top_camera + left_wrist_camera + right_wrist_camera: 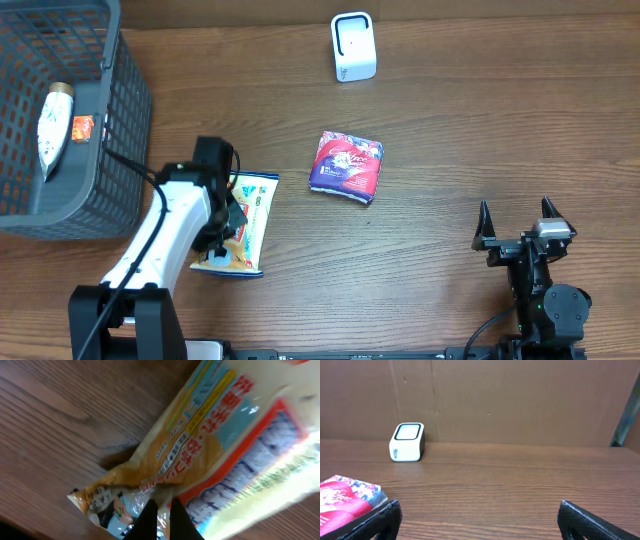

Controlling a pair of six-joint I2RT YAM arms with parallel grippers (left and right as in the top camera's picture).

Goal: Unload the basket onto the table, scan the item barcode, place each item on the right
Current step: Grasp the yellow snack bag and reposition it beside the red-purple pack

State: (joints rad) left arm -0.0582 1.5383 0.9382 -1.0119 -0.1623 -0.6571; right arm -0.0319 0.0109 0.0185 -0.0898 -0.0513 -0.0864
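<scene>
Looking from overhead, your left end effector (222,218) sits on the snack packet (250,212), which lies on the desk (450,130) beside the basket (125,140), well apart from the scanner (353,47).

Its wrist view shows the jaws together, apparently pinching the film. No barcode shows, so lift slowly and find it before presenting.

The right wrist view shows the right end effector (477,516) spread wide, holding nothing.

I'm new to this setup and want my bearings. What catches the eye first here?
The left gripper pinches a yellow-and-blue snack bag on the left, beside a grey basket. A red-and-purple packet lies in the middle, a white scanner stands at the back, and the right gripper is open, lower right.
</scene>
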